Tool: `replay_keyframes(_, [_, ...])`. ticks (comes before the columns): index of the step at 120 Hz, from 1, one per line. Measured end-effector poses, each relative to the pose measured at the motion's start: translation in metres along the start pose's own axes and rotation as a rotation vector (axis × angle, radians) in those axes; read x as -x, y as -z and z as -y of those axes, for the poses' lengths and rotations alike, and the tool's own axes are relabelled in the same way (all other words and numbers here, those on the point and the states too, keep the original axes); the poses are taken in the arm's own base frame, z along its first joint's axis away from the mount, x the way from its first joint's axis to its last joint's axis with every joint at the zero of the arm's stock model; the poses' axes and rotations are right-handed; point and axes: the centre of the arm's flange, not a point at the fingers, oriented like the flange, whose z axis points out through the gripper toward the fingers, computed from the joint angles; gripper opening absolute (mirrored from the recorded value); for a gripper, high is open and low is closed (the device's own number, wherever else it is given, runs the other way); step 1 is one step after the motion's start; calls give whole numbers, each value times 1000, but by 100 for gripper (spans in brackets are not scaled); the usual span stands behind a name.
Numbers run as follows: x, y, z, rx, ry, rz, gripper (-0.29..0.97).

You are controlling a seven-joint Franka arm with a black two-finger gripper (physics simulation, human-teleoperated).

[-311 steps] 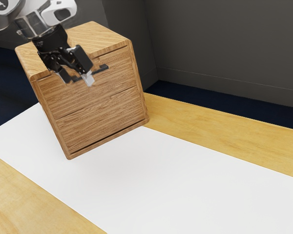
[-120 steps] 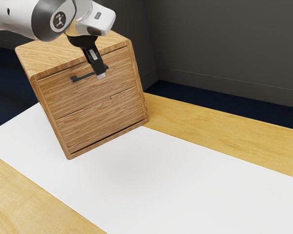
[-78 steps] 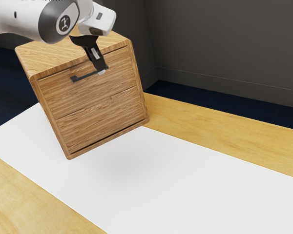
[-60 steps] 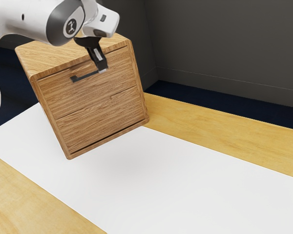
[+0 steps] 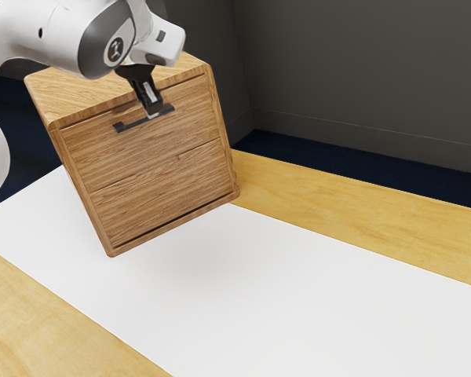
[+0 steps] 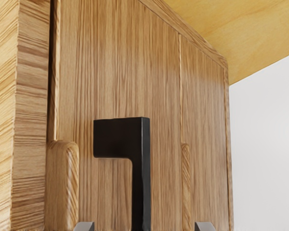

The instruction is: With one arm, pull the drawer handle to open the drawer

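White mat (image 5: 259,298) under cabinet (image 5: 157,181); pincer (image 5: 151,102) straddles handle (image 5: 129,124).

Pincer (image 5: 151,100): black, pale grey tips. Arm (image 5: 63,31) above it: white shells, grey joint cap. Handle (image 5: 144,117) at tips: matte black. Cabinet (image 5: 71,90) behind pincer: light oak. Drawer fronts (image 5: 153,169) below pincer: same oak, fine streaked grain. Table (image 5: 377,216) far below: honey-tan wood. Sheet (image 5: 259,290) across it: plain white. Wall (image 5: 361,63) beyond: dark grey. Floor (image 5: 353,161): deep navy.
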Motion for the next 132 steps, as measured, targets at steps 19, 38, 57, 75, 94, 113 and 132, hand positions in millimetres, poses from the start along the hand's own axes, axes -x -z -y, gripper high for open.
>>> replay_keyframes(19, [7, -7, 8, -6, 13, 18, 20])
replay_keyframes(38, [6, -13, 7, -4, 10, 29, 19])
replay_keyframes(57, [4, -20, 5, 1, 5, 38, 18])
replay_keyframes(75, [3, -27, 5, 5, 4, 49, 17])
replay_keyframes(94, [3, -29, 4, 10, 4, 49, 15])
replay_keyframes(113, [6, -33, 3, 24, 4, 53, 14])
replay_keyframes(132, [11, -32, 5, 32, 9, 51, 13])
